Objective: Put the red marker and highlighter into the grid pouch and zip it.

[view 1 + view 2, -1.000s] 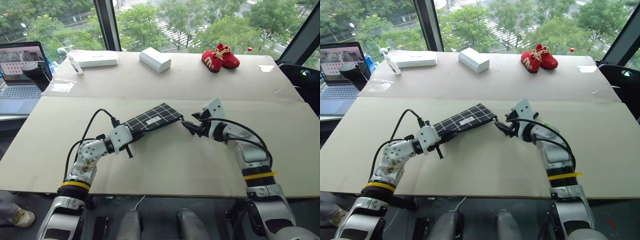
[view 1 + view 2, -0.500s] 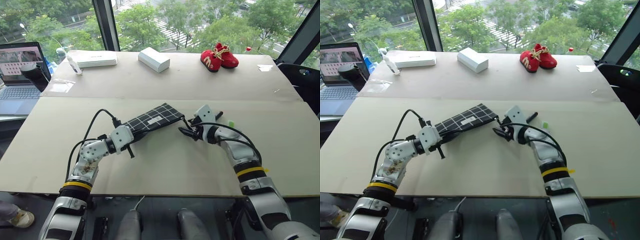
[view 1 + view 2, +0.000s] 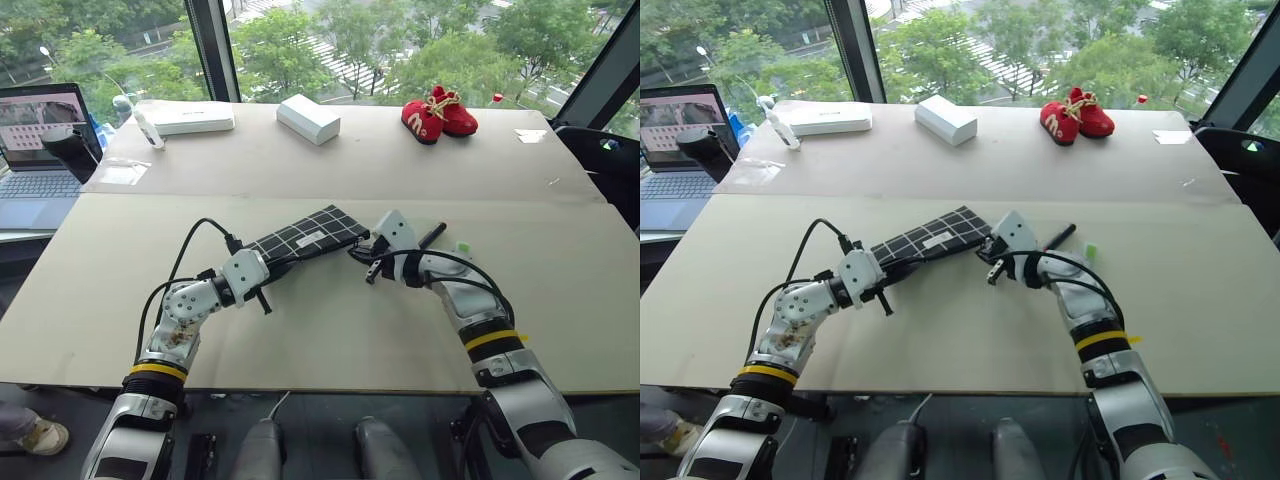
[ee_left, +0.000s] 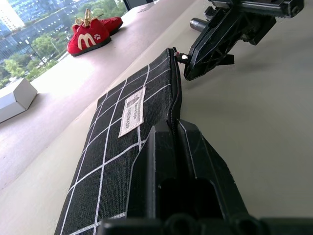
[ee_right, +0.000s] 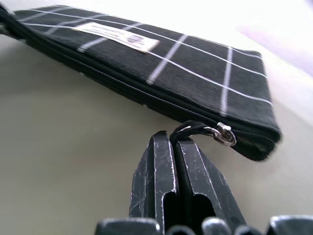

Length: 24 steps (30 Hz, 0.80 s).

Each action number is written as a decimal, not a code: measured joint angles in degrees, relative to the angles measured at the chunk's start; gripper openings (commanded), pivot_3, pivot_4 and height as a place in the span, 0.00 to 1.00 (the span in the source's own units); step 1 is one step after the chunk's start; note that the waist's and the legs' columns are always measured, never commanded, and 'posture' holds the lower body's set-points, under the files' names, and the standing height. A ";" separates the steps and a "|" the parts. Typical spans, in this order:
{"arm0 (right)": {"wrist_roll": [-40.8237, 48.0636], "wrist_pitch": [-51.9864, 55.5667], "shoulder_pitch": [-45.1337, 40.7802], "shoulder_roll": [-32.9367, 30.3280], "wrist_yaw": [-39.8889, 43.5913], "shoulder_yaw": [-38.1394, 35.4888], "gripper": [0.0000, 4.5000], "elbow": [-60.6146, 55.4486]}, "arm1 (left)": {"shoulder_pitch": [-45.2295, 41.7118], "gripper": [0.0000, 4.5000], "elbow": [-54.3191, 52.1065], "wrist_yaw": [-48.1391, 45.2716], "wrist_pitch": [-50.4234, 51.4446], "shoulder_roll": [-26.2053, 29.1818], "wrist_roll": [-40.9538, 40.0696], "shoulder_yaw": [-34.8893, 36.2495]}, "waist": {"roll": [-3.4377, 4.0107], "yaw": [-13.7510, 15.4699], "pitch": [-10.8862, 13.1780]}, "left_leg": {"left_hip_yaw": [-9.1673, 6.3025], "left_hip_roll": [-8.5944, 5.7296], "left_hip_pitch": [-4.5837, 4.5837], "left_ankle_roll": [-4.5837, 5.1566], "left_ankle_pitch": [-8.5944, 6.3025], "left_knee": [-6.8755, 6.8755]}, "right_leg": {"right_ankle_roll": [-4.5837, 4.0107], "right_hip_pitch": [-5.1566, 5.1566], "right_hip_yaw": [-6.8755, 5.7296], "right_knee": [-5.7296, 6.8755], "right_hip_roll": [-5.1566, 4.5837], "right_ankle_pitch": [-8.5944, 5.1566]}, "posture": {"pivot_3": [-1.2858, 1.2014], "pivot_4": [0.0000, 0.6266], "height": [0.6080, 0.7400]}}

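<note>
The grid pouch (image 3: 305,237) lies slantwise in the middle of the table, black with white lines and a small label (image 4: 131,112). My left gripper (image 3: 264,271) is shut on its near left end, along the zipper edge. At the pouch's far right corner my right gripper (image 5: 171,138) is shut on the black zipper pull cord (image 5: 185,128), just short of the metal slider (image 5: 224,133). Behind my right wrist lie the red marker (image 3: 432,236), of which a dark end shows, and the lime-green highlighter (image 3: 463,247).
At the table's far edge stand a pair of small red shoes (image 3: 438,113), a white box (image 3: 309,118) and a flat white device (image 3: 186,118). A laptop (image 3: 38,150) sits off the left side. A seam crosses the table (image 3: 560,320) behind the pouch.
My right gripper has moved left to the pouch's corner and gone from open to shut on the zipper cord. The left gripper and the pouch have stayed put.
</note>
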 measured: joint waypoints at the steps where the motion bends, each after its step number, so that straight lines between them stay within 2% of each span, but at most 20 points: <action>1: 0.00 0.26 0.00 0.22 0.96 0.61 0.00 -1.28 | 0.00 0.00 0.03 0.15 0.00 -0.21 0.02 0.00 | 0.00 0.00 0.00 | -0.01 0.00 0.00 0.00 0.00 0.00 | 0.00 0.00 -0.01 0.00 0.00 0.00 | 0.52 0.24 0.92; 9: -0.03 3.49 0.00 3.59 6.12 7.36 0.00 -7.97 | -0.96 0.00 1.50 0.51 0.03 -1.73 0.07 -0.20 | 0.00 0.07 0.00 | -0.05 0.00 -0.01 0.00 0.00 0.00 | 0.00 0.00 -0.06 0.01 0.00 0.00 | 0.52 0.24 0.92; 14: -0.35 4.20 0.00 4.19 6.87 8.96 0.00 -8.98 | -1.48 0.00 2.07 0.47 0.02 -1.93 0.08 -0.28 | 0.00 0.25 0.00 | -0.05 0.00 -0.03 0.00 0.00 0.05 | 0.00 0.00 -0.08 0.01 0.00 0.00 | 0.52 0.24 0.92; 19: -1.05 4.85 -0.06 3.56 4.64 8.48 0.34 -6.86 | -1.59 0.00 2.37 0.47 0.02 -2.38 0.08 -0.52 | 0.00 0.15 0.00 | -0.06 0.00 -0.03 0.00 0.00 0.05 | 0.00 0.00 -0.09 0.02 0.00 0.00 | 0.52 0.24 0.92; 23: 0.38 10.64 -0.06 -2.52 6.89 5.12 0.64 -8.24 | -1.53 0.00 2.37 0.47 0.02 -2.23 0.08 -0.50 | 0.00 0.56 0.00 | -0.06 -0.02 -0.08 0.00 0.00 0.12 | 0.00 0.00 -0.09 0.00 -0.02 0.00 | 0.52 0.24 0.92; 24: 1.93 13.91 0.12 -4.27 8.33 4.32 0.64 -9.83 | -1.53 0.00 2.33 0.46 0.02 -2.28 0.07 -0.51 | 0.00 0.50 0.00 | -0.07 -0.02 -0.08 0.00 0.00 0.12 | 0.00 0.00 -0.09 0.01 -0.01 0.00 | 0.52 0.24 0.92</action>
